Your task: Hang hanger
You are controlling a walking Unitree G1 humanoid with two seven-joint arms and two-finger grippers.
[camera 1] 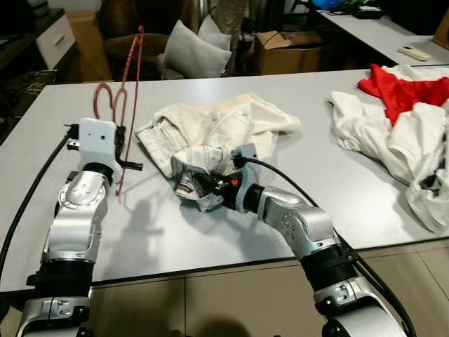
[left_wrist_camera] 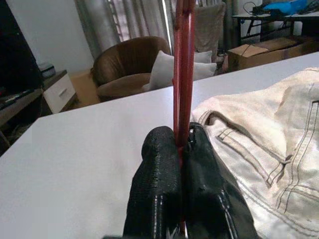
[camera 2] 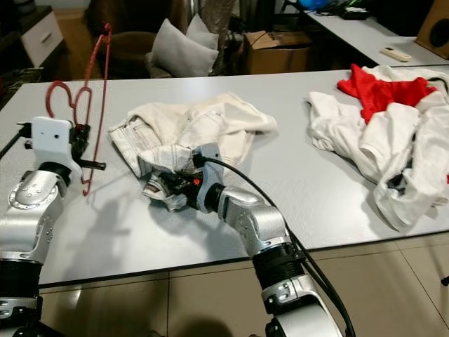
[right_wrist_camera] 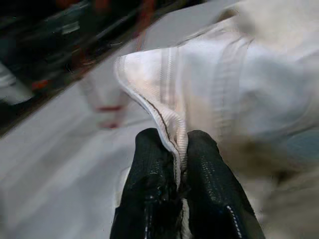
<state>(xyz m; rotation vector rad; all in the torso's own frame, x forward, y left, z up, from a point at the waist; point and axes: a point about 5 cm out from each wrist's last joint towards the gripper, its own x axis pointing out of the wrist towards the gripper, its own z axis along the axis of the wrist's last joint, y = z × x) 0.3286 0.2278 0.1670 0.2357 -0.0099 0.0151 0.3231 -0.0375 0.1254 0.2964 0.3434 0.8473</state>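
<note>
A red wire hanger point(camera 1: 131, 84) stands upright over the grey table point(camera 1: 63, 161), its hook curling at the left. My left gripper point(left_wrist_camera: 180, 144) is shut on the hanger's point(left_wrist_camera: 183, 64) wires and holds it up near the table's left side. To its right lie cream trousers point(camera 1: 217, 130), crumpled in a heap. My right gripper point(right_wrist_camera: 180, 147) is shut on a white hem of those trousers point(right_wrist_camera: 224, 84) at the heap's front edge and has it lifted slightly point(camera 1: 200, 184).
A pile of white and red clothes point(camera 1: 407, 119) covers the table's right end. Behind the table stand a brown armchair with grey cushions point(camera 1: 189, 49), a cardboard box point(camera 1: 287, 49) and another table point(camera 1: 379, 31).
</note>
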